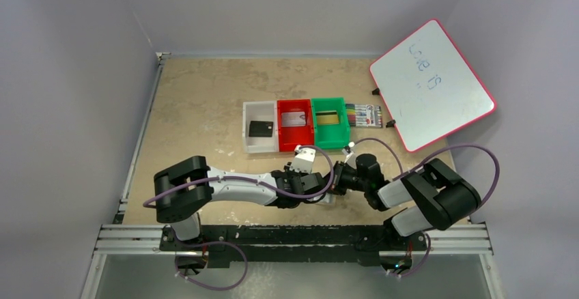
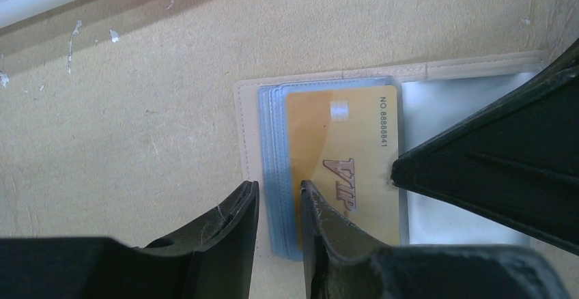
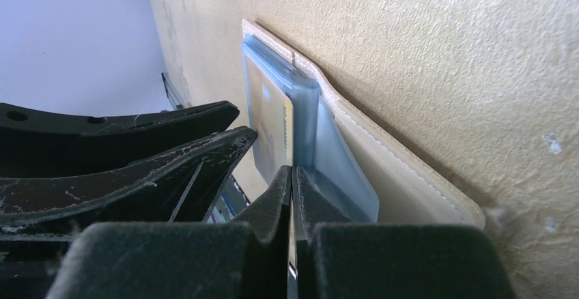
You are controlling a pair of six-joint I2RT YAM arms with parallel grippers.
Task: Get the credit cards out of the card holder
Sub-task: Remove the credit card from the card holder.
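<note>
Seeing card holder (image 2: 247,128) open flat on counter (image 2: 136,121) in front of the bins, gold card (image 2: 341,149) in blue sleeves (image 2: 273,149). Reading left gripper (image 2: 276,196) as narrowly spread astride sleeve edge, right gripper (image 3: 292,176) pressed together at card's edge.

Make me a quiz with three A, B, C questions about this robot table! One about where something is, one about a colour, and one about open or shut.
1. Where is the black card?
A) in the white bin
B) in a drawer
C) on a chair

2. What colour is the card in the holder?
A) pink
B) gold
C) purple

3. The right gripper is:
A) wide open
B) holding a spoon
C) shut

Answers:
1 A, it lies on the white bin's floor.
2 B, the left wrist view shows it gold, marked VIP.
3 C, its jaws touch each other.
</note>
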